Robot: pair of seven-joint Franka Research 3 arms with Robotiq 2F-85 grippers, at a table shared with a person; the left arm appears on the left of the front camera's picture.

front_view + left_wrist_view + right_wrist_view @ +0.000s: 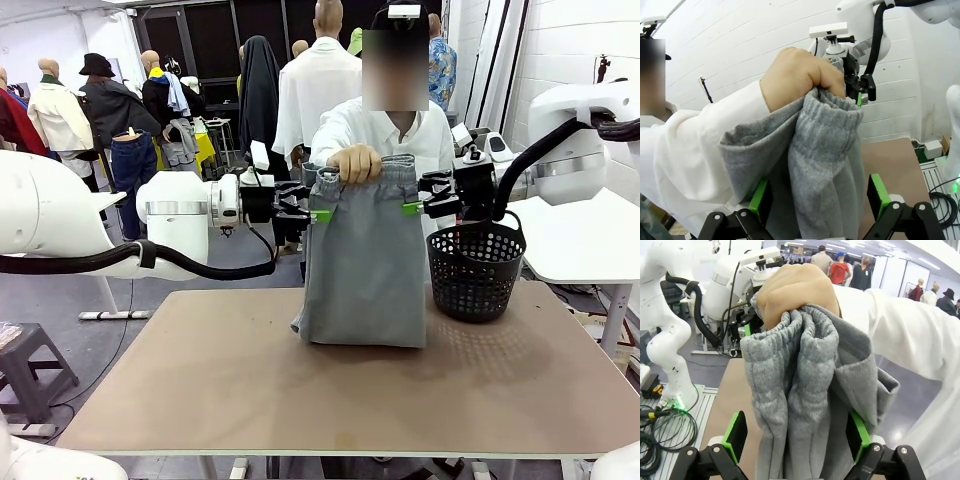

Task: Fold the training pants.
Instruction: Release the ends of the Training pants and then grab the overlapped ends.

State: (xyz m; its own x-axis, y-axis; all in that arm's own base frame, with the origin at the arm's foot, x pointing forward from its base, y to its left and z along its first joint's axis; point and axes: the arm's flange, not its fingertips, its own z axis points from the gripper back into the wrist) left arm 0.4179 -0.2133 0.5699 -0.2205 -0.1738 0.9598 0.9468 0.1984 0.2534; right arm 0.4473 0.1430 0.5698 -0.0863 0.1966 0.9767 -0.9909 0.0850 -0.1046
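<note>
The pants [365,265] hang from the person's hand [355,162], folded in half, hems up by the waistband — long axis upright, waistband at 12 o'clock, fold at 6. They look soft, light and floppy, so the thick gathered waistband corners seem the best hold. The left gripper [318,215] at 9 and the right gripper [408,209] at 3 stand open, each straddling a side edge — nothing clamped.

a hand [802,75] grips the training pants [825,160] by the waistband, cloth hanging below the closed fingers [879,194].
</note>
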